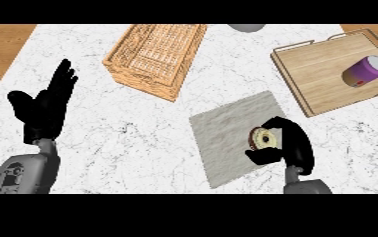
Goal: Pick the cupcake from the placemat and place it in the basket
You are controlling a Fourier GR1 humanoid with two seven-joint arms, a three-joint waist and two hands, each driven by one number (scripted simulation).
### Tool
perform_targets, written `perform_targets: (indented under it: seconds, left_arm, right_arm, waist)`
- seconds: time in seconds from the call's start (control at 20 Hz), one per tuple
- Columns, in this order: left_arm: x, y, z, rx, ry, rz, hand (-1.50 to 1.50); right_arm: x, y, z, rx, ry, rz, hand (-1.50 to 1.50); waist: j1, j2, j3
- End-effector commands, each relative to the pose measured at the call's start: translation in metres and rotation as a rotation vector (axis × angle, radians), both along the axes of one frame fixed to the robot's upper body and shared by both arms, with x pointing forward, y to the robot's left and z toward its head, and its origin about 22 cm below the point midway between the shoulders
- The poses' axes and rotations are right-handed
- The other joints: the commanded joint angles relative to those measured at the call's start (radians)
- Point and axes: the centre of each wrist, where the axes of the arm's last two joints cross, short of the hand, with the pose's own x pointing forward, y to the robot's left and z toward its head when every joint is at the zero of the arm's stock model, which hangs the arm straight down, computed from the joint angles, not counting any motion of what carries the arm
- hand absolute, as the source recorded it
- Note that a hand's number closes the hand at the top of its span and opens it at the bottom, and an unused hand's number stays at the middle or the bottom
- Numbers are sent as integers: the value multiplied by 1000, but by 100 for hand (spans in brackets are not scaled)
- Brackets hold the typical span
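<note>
White marbled worktop point(133, 141) carried a grey placemat point(225, 131) near its front edge, where the right hand point(291, 146) had its fingers and thumb curled around the cupcake point(262, 138), apparently securing it for lifting. Toward the back edge sat the wicker basket point(156, 56), open-topped to receive it, while the left hand point(48, 103) rested near the worktop's left edge, fingers straight and spread.

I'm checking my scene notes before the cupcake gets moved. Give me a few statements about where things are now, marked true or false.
1. The right hand is curled round the cupcake on the placemat. True.
2. The cupcake lies in the basket. False: it is on the placemat, apart from the basket.
3. The left hand holds the basket. False: it rests open at the view's left, fingers up.
4. A purple cup lies on the wooden tray. True.
</note>
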Motion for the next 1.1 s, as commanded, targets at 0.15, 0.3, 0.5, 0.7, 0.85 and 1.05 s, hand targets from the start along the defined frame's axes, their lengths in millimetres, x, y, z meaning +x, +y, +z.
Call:
perform_targets:
  seconds: [0.15,0.3,0.5,0.7,0.85,1.05]
  left_arm:
    - [4,-18,2,5,-17,-65,0]
    - [11,-37,5,5,-36,-135,0]
    - [20,-54,16,-10,-65,-193,0]
    - [25,-59,17,-2,-64,-199,0]
    - [26,-60,19,0,-51,-214,0]
    - [27,-63,15,4,-49,-199,0]
  right_arm:
    - [-9,90,-12,2,10,248,150]
    - [-7,126,12,-33,-26,500,150]
    - [-13,157,16,-28,-31,604,150]
    - [-11,175,35,96,-157,592,150]
    - [-12,188,50,179,-283,589,150]
    - [-19,204,74,312,-453,552,150]
  waist:
    - [79,23,21]
    - [177,46,22]
    - [220,58,25]
    - [215,59,28]
    - [224,50,28]
    - [212,40,24]
